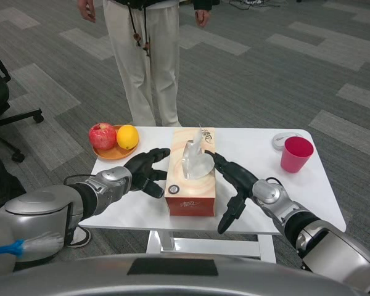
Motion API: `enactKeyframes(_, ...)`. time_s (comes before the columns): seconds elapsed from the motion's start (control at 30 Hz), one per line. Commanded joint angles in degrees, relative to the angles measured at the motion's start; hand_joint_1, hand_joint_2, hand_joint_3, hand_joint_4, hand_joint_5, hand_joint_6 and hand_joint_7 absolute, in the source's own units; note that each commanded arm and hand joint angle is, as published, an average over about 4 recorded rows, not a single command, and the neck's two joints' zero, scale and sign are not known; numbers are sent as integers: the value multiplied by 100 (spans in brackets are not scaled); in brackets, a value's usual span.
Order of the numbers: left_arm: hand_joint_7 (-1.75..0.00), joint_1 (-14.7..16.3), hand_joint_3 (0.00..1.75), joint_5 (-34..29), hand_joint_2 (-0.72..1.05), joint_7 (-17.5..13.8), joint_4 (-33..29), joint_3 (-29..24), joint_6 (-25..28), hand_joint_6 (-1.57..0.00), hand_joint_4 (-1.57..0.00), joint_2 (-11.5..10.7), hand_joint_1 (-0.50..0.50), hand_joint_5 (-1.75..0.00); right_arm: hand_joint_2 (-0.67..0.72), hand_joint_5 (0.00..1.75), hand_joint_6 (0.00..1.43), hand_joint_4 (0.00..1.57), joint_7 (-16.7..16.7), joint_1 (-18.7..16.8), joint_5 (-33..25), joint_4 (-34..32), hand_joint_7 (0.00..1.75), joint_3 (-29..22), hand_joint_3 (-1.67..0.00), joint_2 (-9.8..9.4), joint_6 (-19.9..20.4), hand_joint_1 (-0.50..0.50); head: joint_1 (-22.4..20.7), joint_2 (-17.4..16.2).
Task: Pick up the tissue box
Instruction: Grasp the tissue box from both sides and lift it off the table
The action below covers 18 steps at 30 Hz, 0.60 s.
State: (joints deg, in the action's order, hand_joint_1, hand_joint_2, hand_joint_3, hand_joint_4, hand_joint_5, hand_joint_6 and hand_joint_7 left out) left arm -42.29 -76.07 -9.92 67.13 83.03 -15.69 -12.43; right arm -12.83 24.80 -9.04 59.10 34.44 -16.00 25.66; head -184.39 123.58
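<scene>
Near the front edge of the white table (308, 185) sits the tissue box (191, 179), long side running near to far, with a tissue (196, 157) sticking up out of the top slot. The left hand (147, 172) is just left of the box with fingers spread and reaching toward its side; whether they actually touch the cardboard is hard to tell. The right hand (234, 185) is on the right side, fingers also apart, the upper ones up by the tissue and the lower ones hanging off near the table's front edge. Neither hand has a hold on anything.

So what could go sideways? The hands don't look level with each other, so a squeeze from both sides could twist the box instead of clamping it. It's light cardboard too, so probably easy to crush or to have slip out. The right hand's upper fingers could snag the tissue and drag it out rather than lift the box. And with the box this close to the near edge, a bad nudge might push it off.

Further off: a plate (105, 153) with an apple (102, 135) and an orange (127, 136) far left, a pink cup (296, 154) far right, well apart from all this. A person (145, 61) stands beyond the table.
</scene>
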Motion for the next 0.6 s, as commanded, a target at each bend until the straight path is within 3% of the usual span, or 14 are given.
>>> enactKeyframes(0.03,-21,-113,7,-22,-64,-89,-122,-85,-92,0,0,-27,50,-92,22,10,0,0,-49,144,8,-131,0,-60,-16,45,10,-14,0,1)
enactKeyframes(0.27,-21,-113,9,116,-64,-115,-247,-256,-154,0,0,-31,50,-92,22,10,0,0,-35,146,10,-179,0,-69,-16,45,10,-8,10,16)
enactKeyframes(0.6,-21,-113,9,321,-64,-150,-486,-575,-222,0,0,-49,50,-98,22,10,0,0,-35,124,12,-305,0,-120,-16,29,16,-8,23,26)
